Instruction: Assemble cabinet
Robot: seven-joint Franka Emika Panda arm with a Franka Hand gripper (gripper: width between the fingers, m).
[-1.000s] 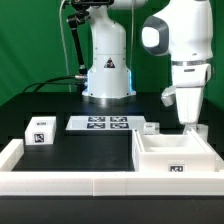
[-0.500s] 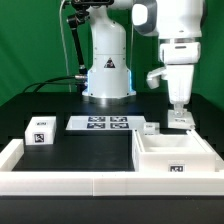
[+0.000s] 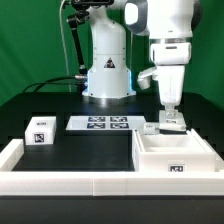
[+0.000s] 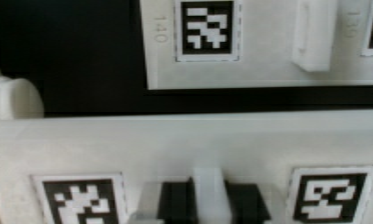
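Your gripper [image 3: 172, 120] hangs just behind the far rim of the cabinet [image 3: 160, 165], pointing straight down. In the wrist view the two dark fingers [image 4: 174, 205] sit close together with a thin white strip between them. They're actually clamping it.

On labels, there's nothing you can read as words. One marker tag [image 3: 178, 168] sits on the cabinet's front wall. In the wrist view, two more tags [image 4: 76, 200] flank the fingers on a white surface. The robot base [image 3: 108, 70], well behind the cabinet, has a dark triangle sticker, too small to make out.

The cabinet is an open white box at the exterior view's right front, on the black table [image 3: 90, 150]. A small white piece [image 3: 150, 127] lies just beside its far corner, on the exterior view's left of the gripper. Past that is the marker board [image 3: 107, 123], near the cabinet but apart from it.

A tagged white cube [image 3: 40, 130] sits well apart on the exterior view's left, with bare table between it and the cabinet. A low white rail [image 3: 60, 180] runs along the table's front edge and touches the cabinet's front.
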